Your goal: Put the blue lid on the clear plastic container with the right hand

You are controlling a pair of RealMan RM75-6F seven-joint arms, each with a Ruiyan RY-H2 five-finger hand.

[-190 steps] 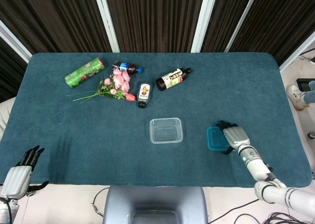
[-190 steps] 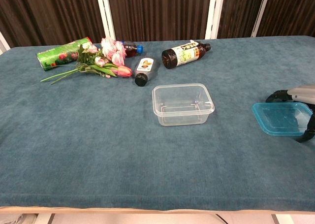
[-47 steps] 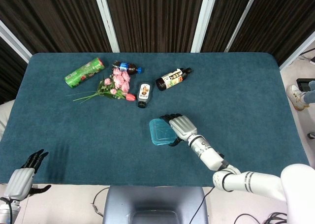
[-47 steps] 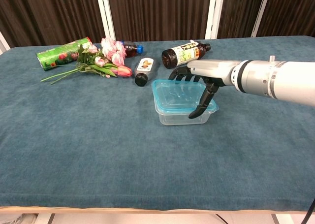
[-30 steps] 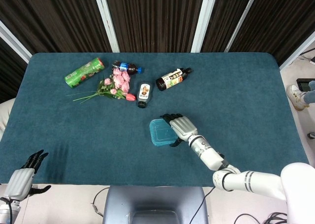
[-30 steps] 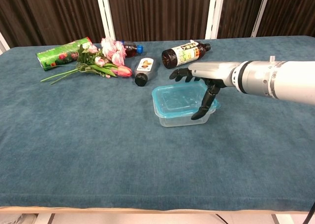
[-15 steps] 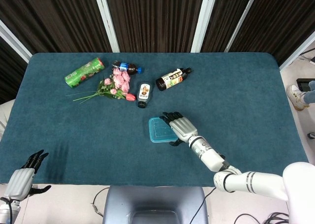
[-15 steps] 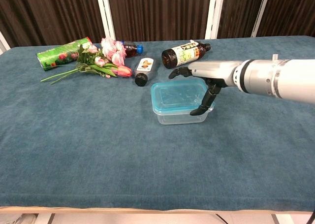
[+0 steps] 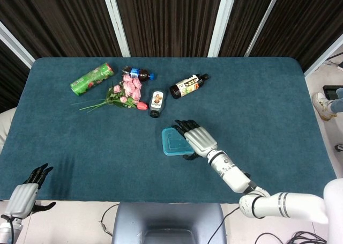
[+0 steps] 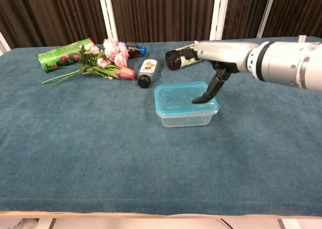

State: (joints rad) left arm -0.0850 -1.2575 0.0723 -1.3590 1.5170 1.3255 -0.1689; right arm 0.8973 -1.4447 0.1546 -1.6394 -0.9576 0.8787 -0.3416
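Observation:
The blue lid (image 9: 172, 141) (image 10: 180, 98) lies flat on top of the clear plastic container (image 10: 186, 117) near the middle of the table. My right hand (image 9: 196, 140) (image 10: 222, 57) hovers over the lid's right side with its fingers spread and nothing in them. In the chest view its thumb points down, with the tip at or just above the lid's right part. My left hand (image 9: 23, 193) hangs off the table's front left corner, fingers stretched out and empty.
Along the far left of the blue-green table (image 9: 80, 142) lie a green can (image 9: 91, 78), a bunch of pink flowers (image 9: 122, 94), a cola bottle (image 9: 138, 72), a small dark bottle (image 9: 156, 103) and a brown labelled bottle (image 9: 188, 86), all on their sides.
The lid went from flat on the table in my right hand's grasp to lying level on the container. My right hand let go and rose, fingers off the lid's edge. The left hand stayed put.

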